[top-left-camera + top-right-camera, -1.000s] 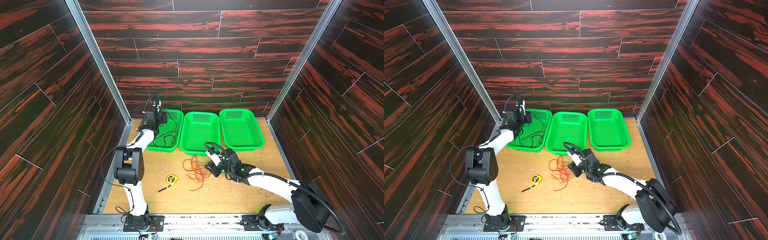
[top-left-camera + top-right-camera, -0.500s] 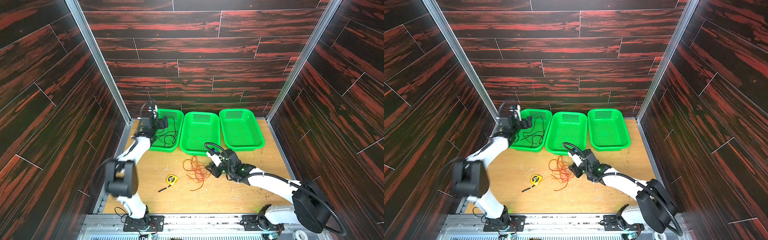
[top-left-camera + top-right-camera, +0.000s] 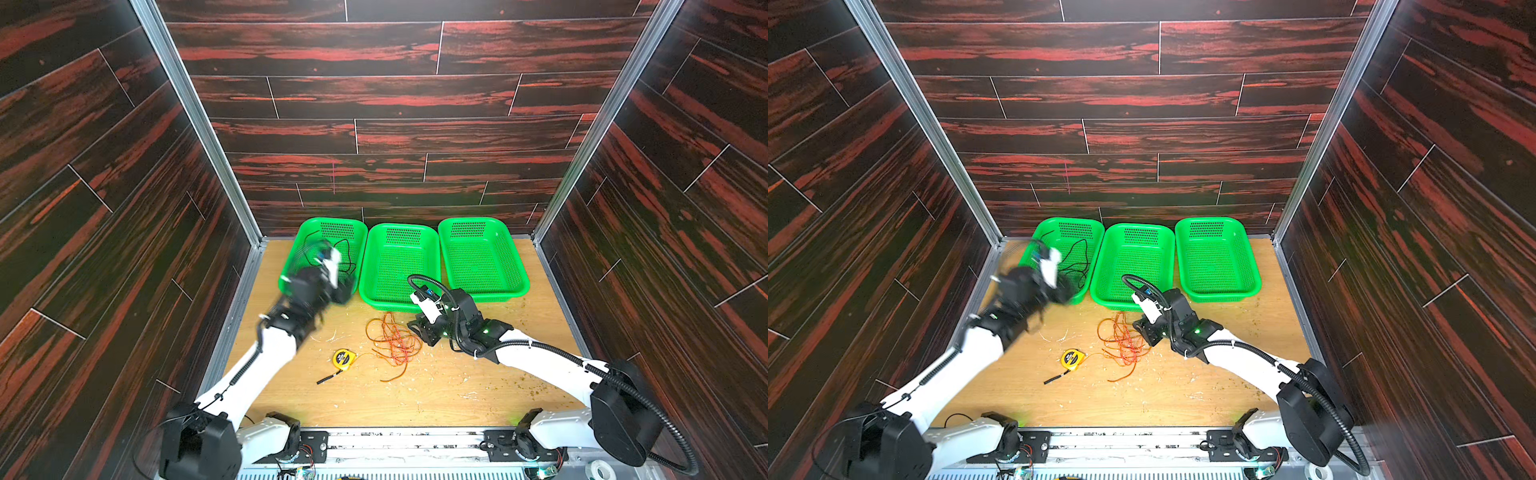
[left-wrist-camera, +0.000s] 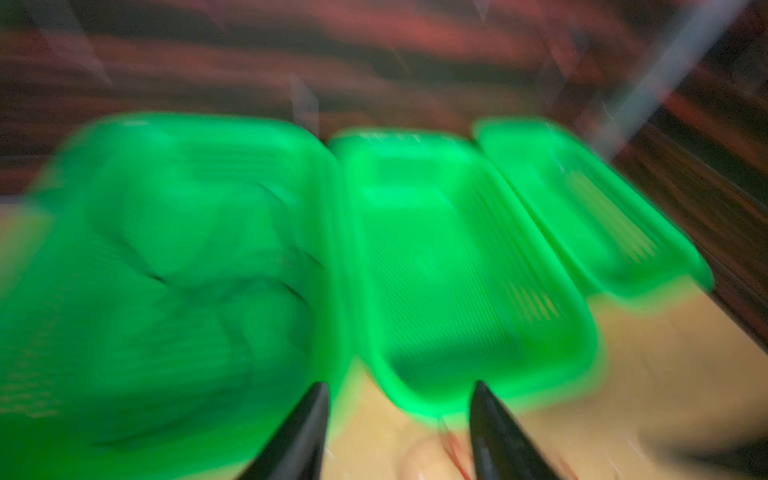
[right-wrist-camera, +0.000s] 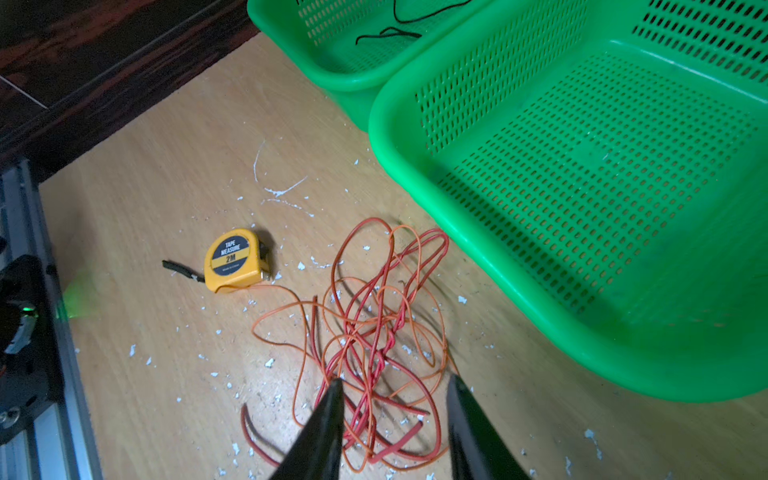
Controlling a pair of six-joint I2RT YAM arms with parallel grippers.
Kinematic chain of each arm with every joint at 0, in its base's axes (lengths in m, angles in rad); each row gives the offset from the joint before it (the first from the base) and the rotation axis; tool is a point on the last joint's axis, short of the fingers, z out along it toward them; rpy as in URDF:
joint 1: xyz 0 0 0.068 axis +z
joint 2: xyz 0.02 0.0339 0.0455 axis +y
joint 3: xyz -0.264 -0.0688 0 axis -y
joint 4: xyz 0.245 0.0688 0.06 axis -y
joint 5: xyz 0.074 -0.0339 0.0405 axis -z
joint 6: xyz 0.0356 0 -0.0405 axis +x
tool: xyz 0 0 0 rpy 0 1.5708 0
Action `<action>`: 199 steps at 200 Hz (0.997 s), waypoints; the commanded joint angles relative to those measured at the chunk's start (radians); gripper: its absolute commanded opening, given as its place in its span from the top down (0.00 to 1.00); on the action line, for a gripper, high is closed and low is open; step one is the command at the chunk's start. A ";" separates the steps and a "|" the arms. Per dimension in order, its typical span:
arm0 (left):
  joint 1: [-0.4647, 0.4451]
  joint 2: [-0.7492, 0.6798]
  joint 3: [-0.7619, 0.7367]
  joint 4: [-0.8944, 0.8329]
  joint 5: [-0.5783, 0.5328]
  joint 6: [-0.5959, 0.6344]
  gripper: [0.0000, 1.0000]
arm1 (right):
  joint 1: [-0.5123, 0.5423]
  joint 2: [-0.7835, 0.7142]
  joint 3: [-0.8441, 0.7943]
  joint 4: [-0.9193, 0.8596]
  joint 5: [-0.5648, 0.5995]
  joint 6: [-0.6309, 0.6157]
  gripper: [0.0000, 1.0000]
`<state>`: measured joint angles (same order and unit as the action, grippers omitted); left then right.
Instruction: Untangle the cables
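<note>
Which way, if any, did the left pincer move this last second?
Yes. The left pincer pulled back from the left basket's far end toward its near edge.

Glossy green perforated plastic baskets [image 5: 490, 253]; matt wood tabletop [image 5: 166, 166]; yellow plastic tape measure [image 5: 232, 259].

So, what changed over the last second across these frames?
The left pincer let go of the black cable, now lying in the left basket, and swung back toward the near edge, open. The right pincer stayed open above the red and orange tangle; tape measure unmoved.
</note>
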<state>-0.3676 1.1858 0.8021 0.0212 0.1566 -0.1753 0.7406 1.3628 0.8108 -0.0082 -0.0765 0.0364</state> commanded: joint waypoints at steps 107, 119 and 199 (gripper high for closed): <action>-0.260 0.204 -0.084 -0.071 0.003 -0.015 0.51 | 0.017 0.062 -0.031 -0.039 -0.025 0.093 0.57; -0.264 0.221 -0.084 -0.076 -0.014 -0.016 0.51 | 0.017 0.082 -0.035 -0.021 -0.037 0.105 0.56; -0.270 0.280 -0.050 -0.171 -0.046 -0.010 0.61 | 0.062 0.282 0.013 0.002 -0.003 0.177 0.62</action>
<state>-0.6315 1.4723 0.7349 -0.1123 0.1154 -0.1890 0.7975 1.6142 0.8040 -0.0231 -0.1097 0.1658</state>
